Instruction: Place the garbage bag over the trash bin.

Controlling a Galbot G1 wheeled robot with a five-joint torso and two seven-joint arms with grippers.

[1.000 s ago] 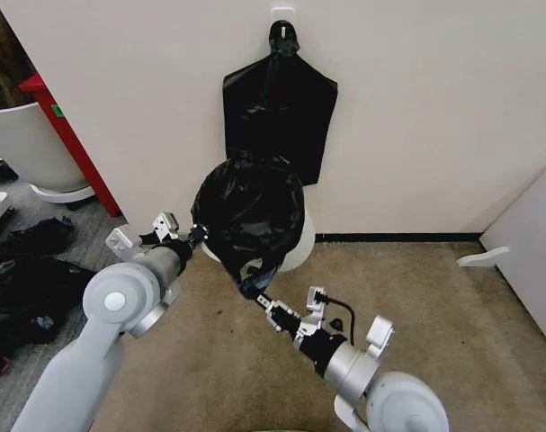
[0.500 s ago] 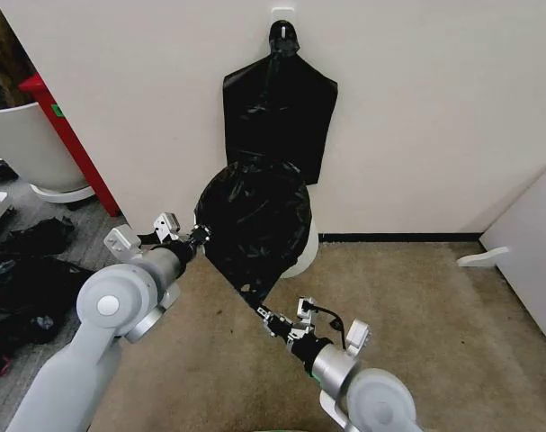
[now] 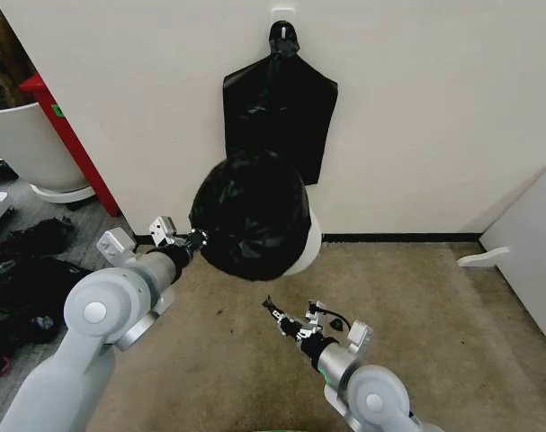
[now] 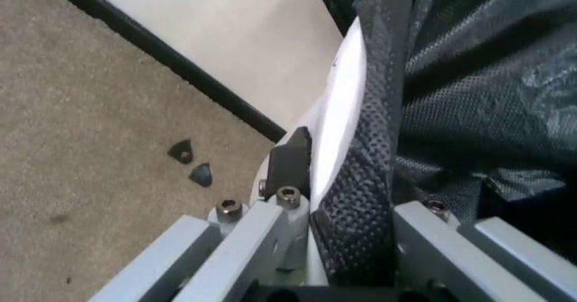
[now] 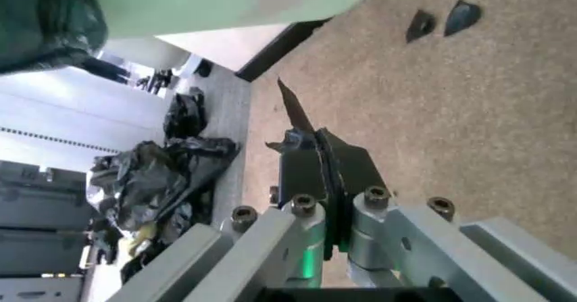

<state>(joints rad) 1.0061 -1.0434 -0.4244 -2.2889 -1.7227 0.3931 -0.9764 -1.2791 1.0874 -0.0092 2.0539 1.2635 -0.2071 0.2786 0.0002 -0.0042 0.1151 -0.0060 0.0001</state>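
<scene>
Garbage bag [image 3: 253, 223]: draped over the trash bin against the wall, its mouth open and its film sunk into the bin as a dark glossy lining; thin, light and limp by the look of it, so it should crumple and slide rather than hold any shape.

Trash bin [image 3: 301, 250]: small cream-white bucket on the carpet at the foot of the wall, a crescent of its side showing to the right of the bag; the left wrist view shows its pale rim [image 4: 347, 106] right beside the bag's film [image 4: 469, 92].

Where to take hold: my judgement is the hem at the rim, pinched in a fold; the film looks slippery and could tear if dragged against the rim's edge.

Left arm: reaching in from the left, elbow low, forearm angled up toward the bin's left side.

Left tool [image 3: 196, 238]: at the bag's left edge, fingers pinching a fold of black film, seen closely in the left wrist view [image 4: 347, 214] with the plastic pressed between the pads next to the rim.

Right arm: low over the carpet in front of the bin, well apart from it, wrist pointing toward the bag.

Right tool [image 3: 274, 309]: fingers pressed together; the right wrist view [image 5: 311, 157] shows a thin black sliver jutting from the tips, possibly a scrap of film, though I cannot tell.
</scene>
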